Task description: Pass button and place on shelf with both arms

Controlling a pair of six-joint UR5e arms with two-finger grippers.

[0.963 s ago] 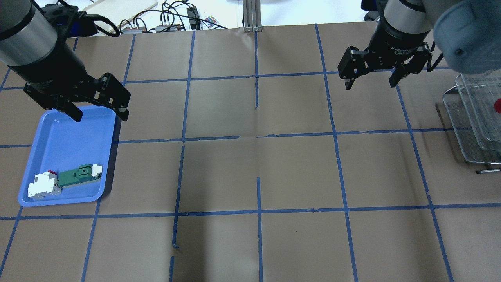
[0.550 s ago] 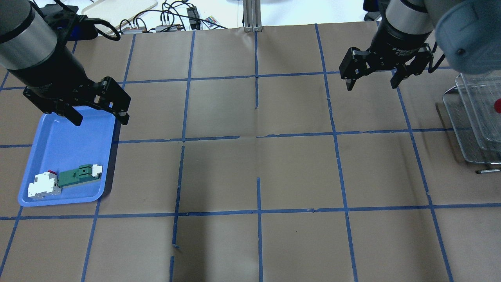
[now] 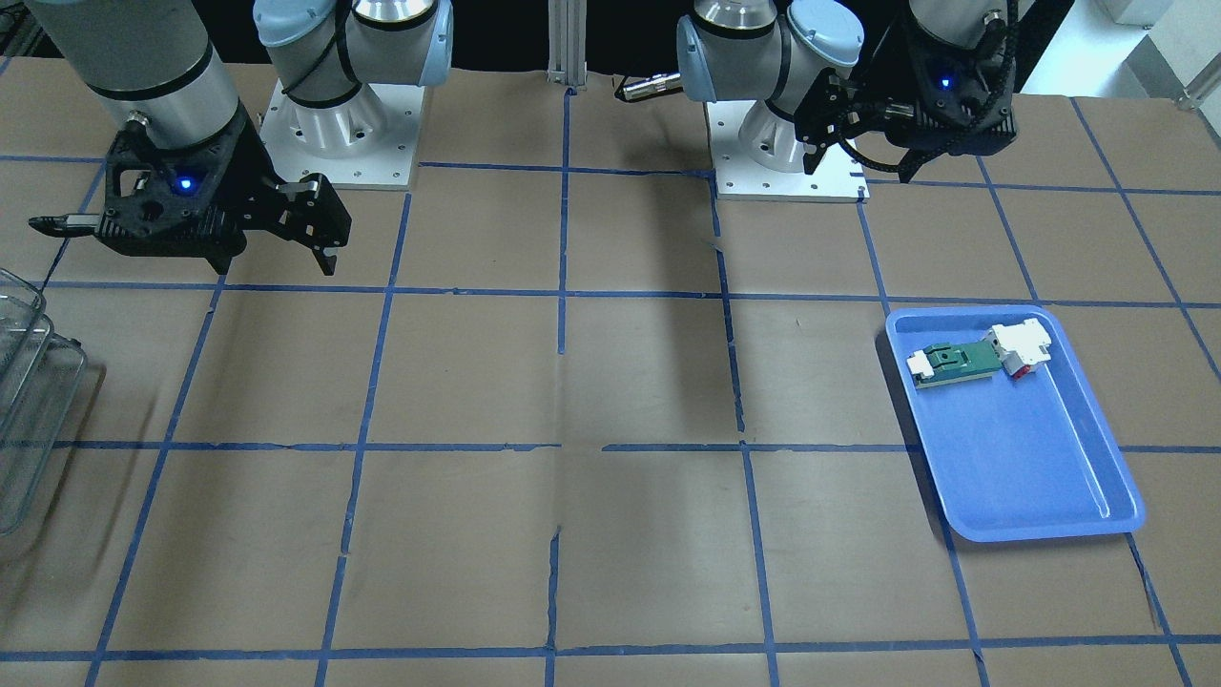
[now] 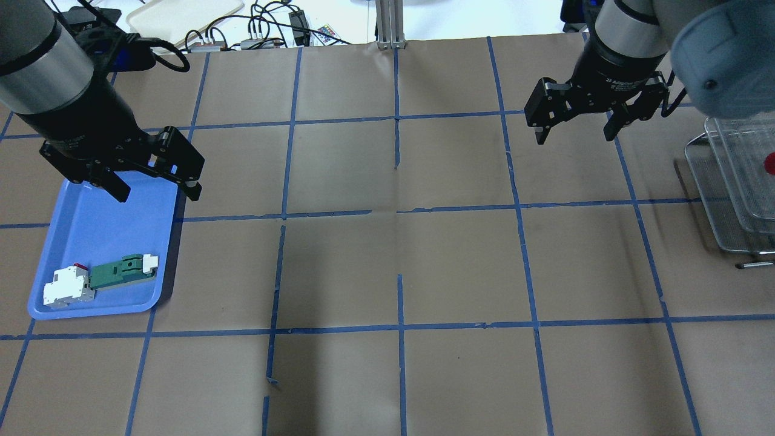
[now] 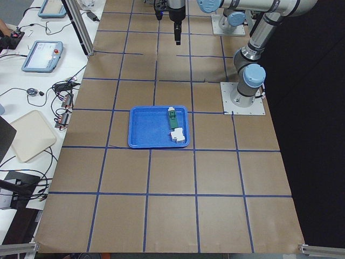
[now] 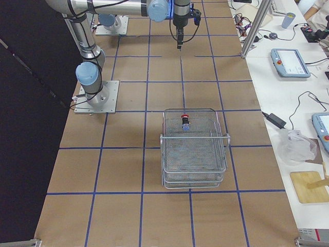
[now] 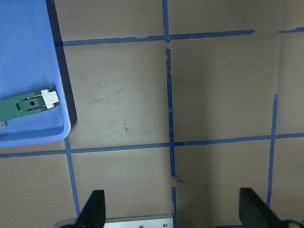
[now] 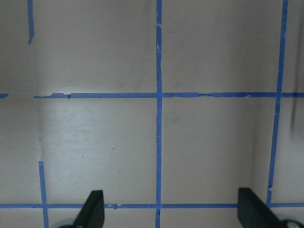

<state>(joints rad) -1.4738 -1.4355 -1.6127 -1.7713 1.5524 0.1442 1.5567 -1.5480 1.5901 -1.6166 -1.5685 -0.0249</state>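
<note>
Overhead view: the left gripper (image 4: 157,194), at the left of the frame, has drifted a little lower over the top edge of the blue tray (image 4: 103,230), its fingers spread and empty. The right gripper (image 4: 573,138), upper right, has hardly shifted and is also spread and empty. At the right edge a red dot, the button (image 4: 769,162), sits inside the wire shelf (image 4: 720,181). Front-facing view: both grippers hang above the brown bench (image 3: 620,382), holding nothing; the tray at the right holds only a green component (image 3: 954,365) and a white block (image 3: 1023,345). Right-side view: the button stands on the shelf's top tier at frame centre, well apart from both arms. Wrist views: spread fingertips with bare bench between them. The placing looks finished; only small settling moves seem to remain.
</note>
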